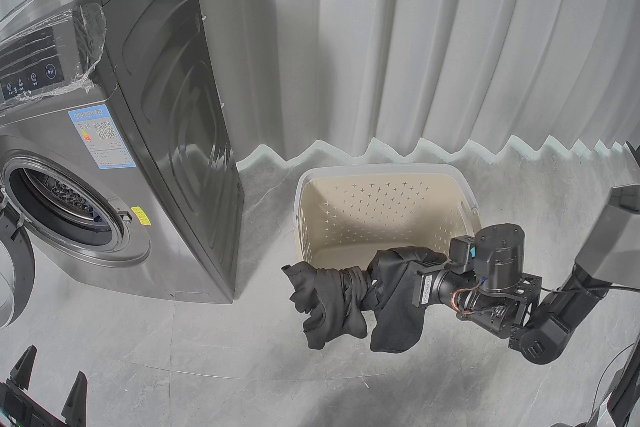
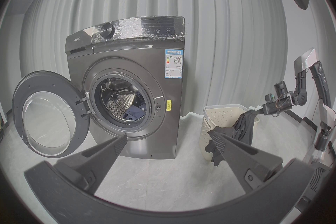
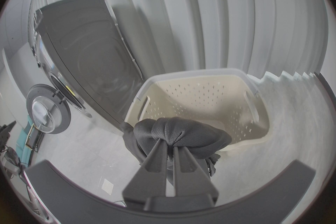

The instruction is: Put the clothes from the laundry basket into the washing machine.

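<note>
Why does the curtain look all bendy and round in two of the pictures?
Left wrist view: a wide lens bulges the curtain folds outward, with dark corners; right wrist view: the same bulge fans them out above the basket and the cloth in the right gripper; head view: they hang nearly straight, and the washer throws a soft shadow on them.

My head camera sits up high and looks down at the washing machine (image 1: 167,115) and the laundry basket (image 1: 373,208). My left wrist camera is low down and faces the machine's open front from a bit away. My right wrist camera looks down into the basket from close by, with the dark cloth (image 3: 182,133) right up near it. All three see the machine, basket and cloth.
</note>
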Robot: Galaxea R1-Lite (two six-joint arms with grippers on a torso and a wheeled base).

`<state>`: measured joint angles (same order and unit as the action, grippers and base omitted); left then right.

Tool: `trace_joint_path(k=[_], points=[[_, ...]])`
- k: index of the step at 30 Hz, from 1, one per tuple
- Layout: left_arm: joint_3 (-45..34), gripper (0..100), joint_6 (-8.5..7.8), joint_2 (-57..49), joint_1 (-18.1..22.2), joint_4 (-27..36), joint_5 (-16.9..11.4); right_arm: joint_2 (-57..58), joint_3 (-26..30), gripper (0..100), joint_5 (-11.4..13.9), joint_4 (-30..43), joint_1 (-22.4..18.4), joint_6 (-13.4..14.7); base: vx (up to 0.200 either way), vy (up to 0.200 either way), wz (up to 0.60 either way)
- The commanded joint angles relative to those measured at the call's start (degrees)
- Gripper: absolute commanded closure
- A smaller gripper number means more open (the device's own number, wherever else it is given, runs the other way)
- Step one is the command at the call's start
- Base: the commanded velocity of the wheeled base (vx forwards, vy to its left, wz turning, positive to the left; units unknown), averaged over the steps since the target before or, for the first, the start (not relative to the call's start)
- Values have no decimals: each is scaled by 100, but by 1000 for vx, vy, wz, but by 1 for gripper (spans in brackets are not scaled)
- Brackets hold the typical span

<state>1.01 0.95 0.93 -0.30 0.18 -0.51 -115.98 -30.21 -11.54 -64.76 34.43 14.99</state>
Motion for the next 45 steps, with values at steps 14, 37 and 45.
trace_joint_path(k=[14, 37, 45], points=[[-92, 0, 2, -93, 4, -1, -2, 2607, 402, 100, 56, -55, 539, -207, 0, 0, 0], [-92, 0, 2, -93, 4, -1, -2, 2958, 182, 100, 653, -696, 776, -594, 0, 0, 0], [-92, 0, 2, -93, 4, -1, -2, 3213, 200, 100, 812, -731, 776, -673, 0, 0, 0]])
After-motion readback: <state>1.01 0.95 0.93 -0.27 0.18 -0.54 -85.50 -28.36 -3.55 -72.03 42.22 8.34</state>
